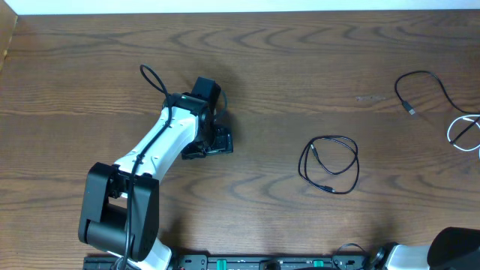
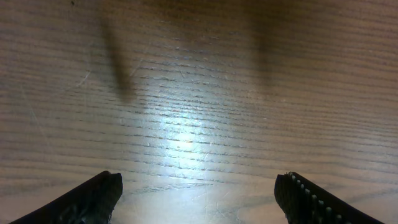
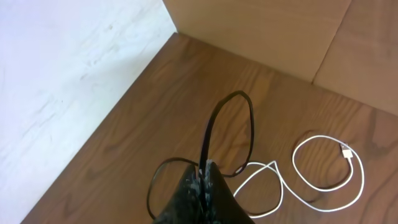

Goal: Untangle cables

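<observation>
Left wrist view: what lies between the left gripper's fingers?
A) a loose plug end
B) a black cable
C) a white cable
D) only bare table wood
D: the left gripper is open over the table, and only lit wood grain shows between its fingers.

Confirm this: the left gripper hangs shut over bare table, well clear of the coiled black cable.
Wrong on one point: the left gripper is open, not shut. The left wrist view shows its fingers wide apart with only the table between them. The rest holds: it hangs over bare table, well clear of the coiled black cable.
</observation>
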`<action>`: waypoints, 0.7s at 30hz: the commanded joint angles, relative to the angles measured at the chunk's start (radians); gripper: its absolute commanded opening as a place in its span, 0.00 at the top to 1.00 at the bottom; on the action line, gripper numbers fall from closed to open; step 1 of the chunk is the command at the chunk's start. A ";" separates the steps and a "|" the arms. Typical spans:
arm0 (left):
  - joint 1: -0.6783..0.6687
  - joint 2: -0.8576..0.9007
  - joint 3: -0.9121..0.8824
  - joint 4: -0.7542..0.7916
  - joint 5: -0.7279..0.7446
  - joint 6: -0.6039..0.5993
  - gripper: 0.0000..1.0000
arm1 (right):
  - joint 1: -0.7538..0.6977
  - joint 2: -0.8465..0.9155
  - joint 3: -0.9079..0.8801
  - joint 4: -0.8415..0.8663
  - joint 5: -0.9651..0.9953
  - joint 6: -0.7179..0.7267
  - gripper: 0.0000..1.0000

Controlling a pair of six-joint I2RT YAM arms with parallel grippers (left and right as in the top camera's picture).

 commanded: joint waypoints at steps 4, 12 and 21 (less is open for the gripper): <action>-0.001 0.009 -0.004 -0.015 -0.002 -0.002 0.17 | -0.008 0.116 0.002 0.063 0.014 -0.051 0.99; -0.001 0.009 -0.004 -0.027 -0.002 -0.002 0.17 | -0.046 0.230 0.002 0.167 0.011 -0.112 0.67; -0.001 0.009 -0.004 -0.014 -0.002 -0.007 0.17 | -0.044 0.243 0.002 0.067 -0.332 -0.113 0.48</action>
